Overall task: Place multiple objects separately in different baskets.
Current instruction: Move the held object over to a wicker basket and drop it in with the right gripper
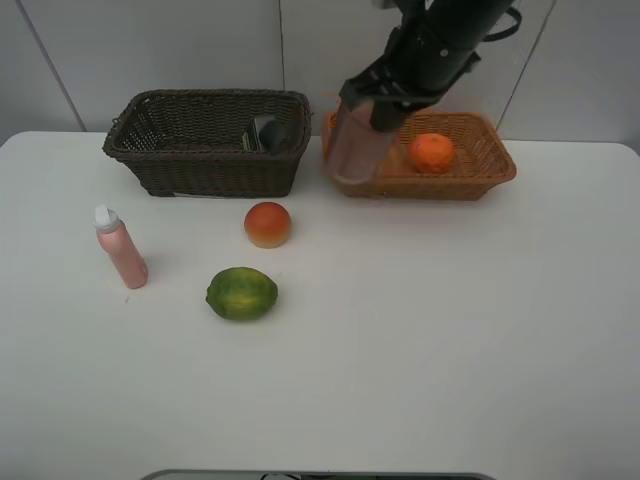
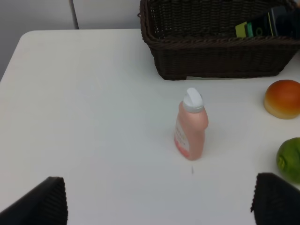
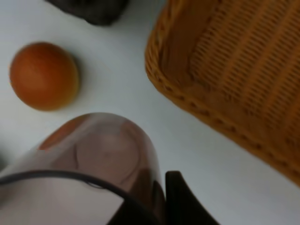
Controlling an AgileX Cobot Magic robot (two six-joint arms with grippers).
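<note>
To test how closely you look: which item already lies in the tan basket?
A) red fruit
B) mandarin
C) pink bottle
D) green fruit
B: the mandarin sits inside the tan basket.

We see a dark basket (image 1: 205,140) at eleven o'clock on the table (image 1: 450,350) with a grey bottle (image 1: 272,133) inside. A tan basket (image 1: 480,165) at one o'clock holds an orange (image 1: 431,152). The right gripper (image 1: 375,100) grips a cup (image 1: 355,148) at the tan basket's nine-o'clock end. At six o'clock of the dark basket lie a red fruit (image 1: 268,223) and a green fruit (image 1: 241,293), and a pink bottle (image 1: 122,248) stands there.
</note>
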